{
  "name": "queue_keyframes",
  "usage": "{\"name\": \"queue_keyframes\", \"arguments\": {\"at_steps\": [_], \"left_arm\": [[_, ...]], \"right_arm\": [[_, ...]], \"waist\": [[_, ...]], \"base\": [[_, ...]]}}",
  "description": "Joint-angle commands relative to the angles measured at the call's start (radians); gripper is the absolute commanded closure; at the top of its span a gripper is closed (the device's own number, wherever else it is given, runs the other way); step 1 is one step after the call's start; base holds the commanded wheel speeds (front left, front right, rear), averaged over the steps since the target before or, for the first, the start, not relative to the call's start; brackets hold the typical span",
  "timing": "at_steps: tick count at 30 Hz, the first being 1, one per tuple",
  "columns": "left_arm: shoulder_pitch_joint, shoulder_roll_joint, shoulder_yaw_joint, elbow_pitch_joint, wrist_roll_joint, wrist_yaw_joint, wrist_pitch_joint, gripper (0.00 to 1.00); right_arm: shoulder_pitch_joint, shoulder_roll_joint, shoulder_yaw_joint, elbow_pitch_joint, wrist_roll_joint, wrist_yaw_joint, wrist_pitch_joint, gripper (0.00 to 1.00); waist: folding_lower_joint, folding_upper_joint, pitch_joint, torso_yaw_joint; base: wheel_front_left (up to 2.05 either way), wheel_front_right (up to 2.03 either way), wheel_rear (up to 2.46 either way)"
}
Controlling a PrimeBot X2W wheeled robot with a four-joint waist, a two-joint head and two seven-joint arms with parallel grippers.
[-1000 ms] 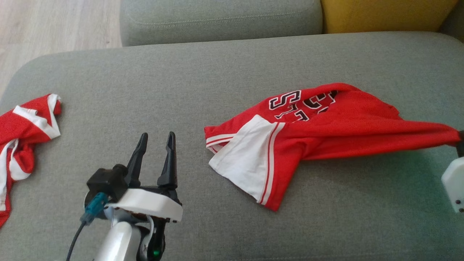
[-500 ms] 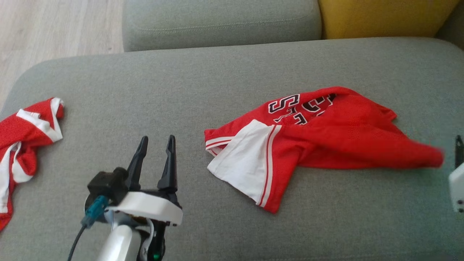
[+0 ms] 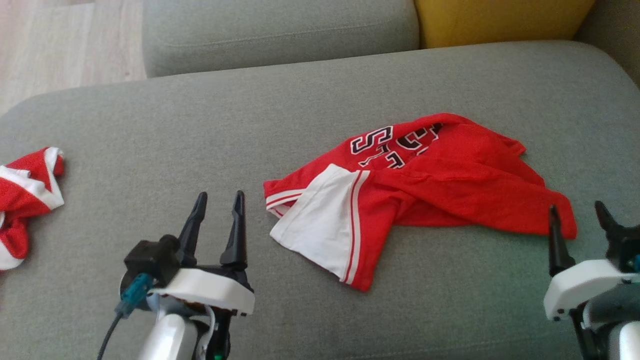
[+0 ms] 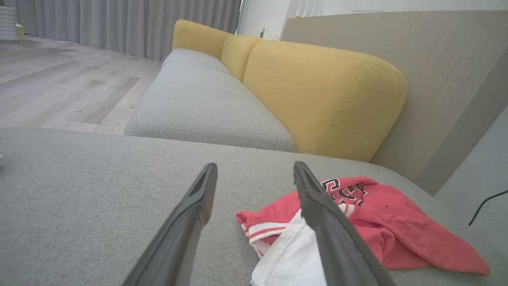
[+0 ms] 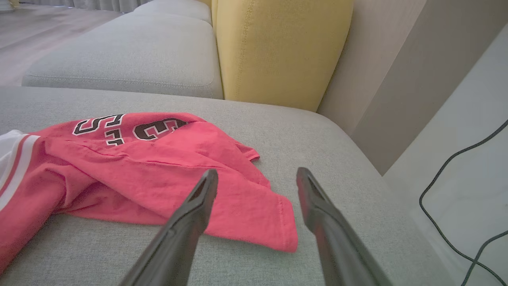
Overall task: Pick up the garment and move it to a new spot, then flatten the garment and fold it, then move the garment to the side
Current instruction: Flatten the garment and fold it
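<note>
Broadly, the grey seat [image 3: 320,95] spreads under both my hands in the head view, with a second grey cushion [image 3: 280,25] at 12 o'clock, a yellow cushion [image 3: 500,20] at 1 o'clock and pale wooden floor [image 3: 65,50] at 11 o'clock. The red shirt [image 3: 450,190] lies crumpled on the seat just to the 3 o'clock side of centre, free of both my hands. Its white panel [image 3: 315,230] with red stripes is turned toward 7 o'clock, and its plain red corner points toward 4 o'clock. Another red and white cloth [image 3: 25,190] sits bunched at the 9 o'clock edge, well apart from the shirt.

My left hand [image 3: 220,195] hovers at 7 o'clock, fingers spread wide with nothing between them, near the shirt's white panel. My right hand [image 3: 575,206] is at 4 o'clock, also spread wide and empty, its inner finger [image 3: 554,235] just beside the shirt's red corner.

On the shirt's upper fold, black letters edged in white show: I can read an "S" [image 3: 371,140], while the rest is creased and part hidden. In my right wrist view a thin black cable [image 5: 456,186] runs at 3 o'clock.
</note>
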Motion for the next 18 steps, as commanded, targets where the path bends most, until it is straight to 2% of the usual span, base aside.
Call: {"name": "queue_keyframes", "arguments": {"at_steps": [1, 5, 7, 9, 10, 12, 18], "left_arm": [[-0.030, 0.002, 0.023, -0.033, 0.010, -0.001, -0.012, 0.00], [-0.046, 0.002, 0.000, -0.016, 0.016, -0.020, -0.012, 0.00], [-0.064, 0.002, -0.033, 0.009, 0.020, -0.043, 0.001, 0.00], [-0.089, 0.003, -0.067, 0.044, 0.034, -0.060, 0.038, 0.00], [-0.119, 0.009, -0.098, 0.088, 0.055, -0.066, 0.090, 0.00], [-0.147, 0.013, -0.117, 0.138, 0.074, -0.059, 0.146, 0.00], [-0.220, 0.041, -0.140, 0.265, 0.157, 0.010, 0.228, 0.00]], "right_arm": [[-0.035, -0.009, 0.034, -0.022, 0.010, 0.007, -0.034, 0.00], [-0.057, -0.006, 0.045, 0.001, 0.023, 0.007, -0.073, 0.00], [-0.068, -0.005, 0.047, 0.006, 0.026, 0.007, -0.080, 0.00], [-0.077, -0.005, 0.051, 0.009, 0.031, 0.007, -0.086, 0.00], [-0.084, -0.005, 0.058, 0.014, 0.034, 0.007, -0.094, 0.00], [-0.089, -0.005, 0.075, 0.019, 0.038, 0.007, -0.101, 0.00], [-0.099, -0.004, 0.115, 0.036, 0.052, 0.007, -0.121, 0.00]], "waist": [[0.0000, 0.0000, 0.008, -0.012], [0.0000, 0.0000, 0.018, -0.029], [0.0000, 0.0000, 0.025, -0.035], [0.0000, 0.0000, 0.034, -0.040], [0.0000, 0.0000, 0.044, -0.047], [0.0000, 0.0000, 0.054, -0.054], [0.0000, 0.0000, 0.076, -0.071]], "base": [[0.00, 0.00, 0.00], [0.00, 0.00, 0.00], [0.00, 0.00, 0.00], [0.00, 0.00, 0.00], [0.00, 0.00, 0.00], [0.00, 0.00, 0.00], [0.00, 0.00, 0.00]]}}
